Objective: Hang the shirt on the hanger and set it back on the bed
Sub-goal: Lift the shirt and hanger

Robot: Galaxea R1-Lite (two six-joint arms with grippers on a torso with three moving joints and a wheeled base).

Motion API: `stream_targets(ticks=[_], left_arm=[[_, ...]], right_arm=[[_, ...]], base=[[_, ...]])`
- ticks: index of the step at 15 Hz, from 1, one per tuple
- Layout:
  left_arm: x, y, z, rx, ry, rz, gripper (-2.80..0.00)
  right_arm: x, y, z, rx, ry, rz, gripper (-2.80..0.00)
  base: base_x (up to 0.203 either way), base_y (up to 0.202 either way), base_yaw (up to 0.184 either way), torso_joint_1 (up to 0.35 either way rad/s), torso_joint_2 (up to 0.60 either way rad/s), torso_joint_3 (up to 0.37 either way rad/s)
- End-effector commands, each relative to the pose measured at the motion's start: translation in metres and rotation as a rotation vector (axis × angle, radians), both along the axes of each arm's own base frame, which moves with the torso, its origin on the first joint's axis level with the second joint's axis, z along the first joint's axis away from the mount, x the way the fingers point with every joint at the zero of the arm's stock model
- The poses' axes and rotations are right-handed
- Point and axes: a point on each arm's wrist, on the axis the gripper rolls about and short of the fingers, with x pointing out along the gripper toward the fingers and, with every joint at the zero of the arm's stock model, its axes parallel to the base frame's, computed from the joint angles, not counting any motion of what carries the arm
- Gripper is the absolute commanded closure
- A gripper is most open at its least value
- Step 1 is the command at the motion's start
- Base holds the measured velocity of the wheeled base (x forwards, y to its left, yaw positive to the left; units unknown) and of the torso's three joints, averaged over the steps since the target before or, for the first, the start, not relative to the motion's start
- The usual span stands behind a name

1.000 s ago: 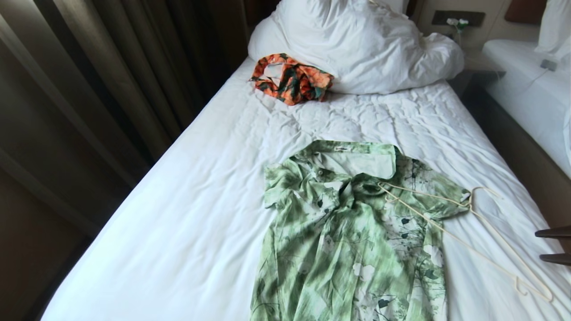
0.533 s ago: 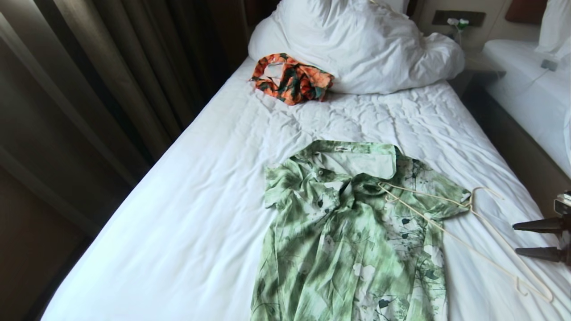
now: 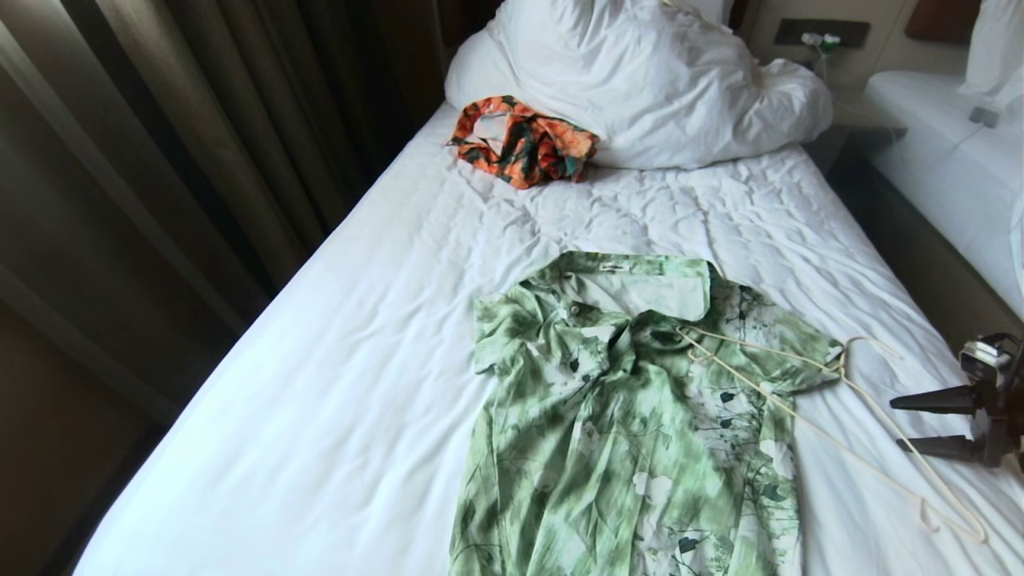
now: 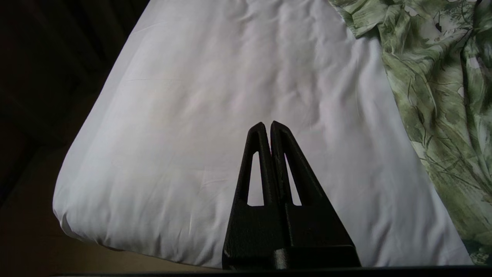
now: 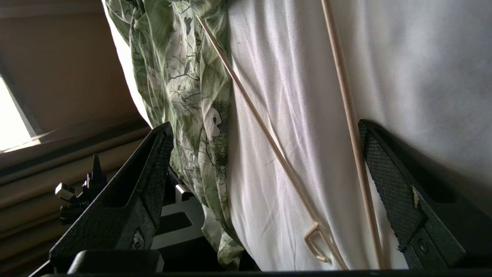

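Head view: the green tie-dye short-sleeved shirt (image 3: 632, 416) lies flat on the wide white-sheeted bed (image 3: 336, 376), collar toward the pillows. The thin cream wire hanger (image 3: 840, 416) rests across its right shoulder and onto the sheet. The right gripper (image 3: 898, 424), jaws spread wide, hovers beside the hanger.

Left wrist view: the left gripper (image 4: 268, 125) is clenched, empty, over bare sheet.

Right wrist view: the hanger's two wires run between the parted fingers (image 5: 384, 173).
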Motion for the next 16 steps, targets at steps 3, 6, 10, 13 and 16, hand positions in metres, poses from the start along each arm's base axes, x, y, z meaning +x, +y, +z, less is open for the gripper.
stream_targets(ticks=[3,6,10,13,16], left_arm=[[0.0,0.0,0.0,0.0,0.002,0.0,0.0],[0.0,0.0,0.0,0.0,0.002,0.0,0.0],[0.0,0.0,0.0,0.0,0.002,0.0,0.0],[0.0,0.0,0.0,0.0,0.002,0.0,0.0],[0.0,0.0,0.0,0.0,0.002,0.0,0.0]], right_arm=[[0.008,0.012,-0.016,-0.024,-0.048,0.039,-2.8],[0.011,0.019,-0.032,-0.054,-0.108,0.043,-2.8],[0.013,0.023,-0.034,-0.02,-0.133,0.043,-2.8],[0.015,0.026,-0.028,-0.022,-0.152,0.051,-2.8],[0.02,0.033,-0.022,-0.026,-0.162,0.067,-2.8]], base=[[0.0,0.0,0.0,0.0,0.0,0.0],[0.0,0.0,0.0,0.0,0.0,0.0],[0.0,0.0,0.0,0.0,0.0,0.0],[0.0,0.0,0.0,0.0,0.0,0.0],[0.0,0.0,0.0,0.0,0.0,0.0]])
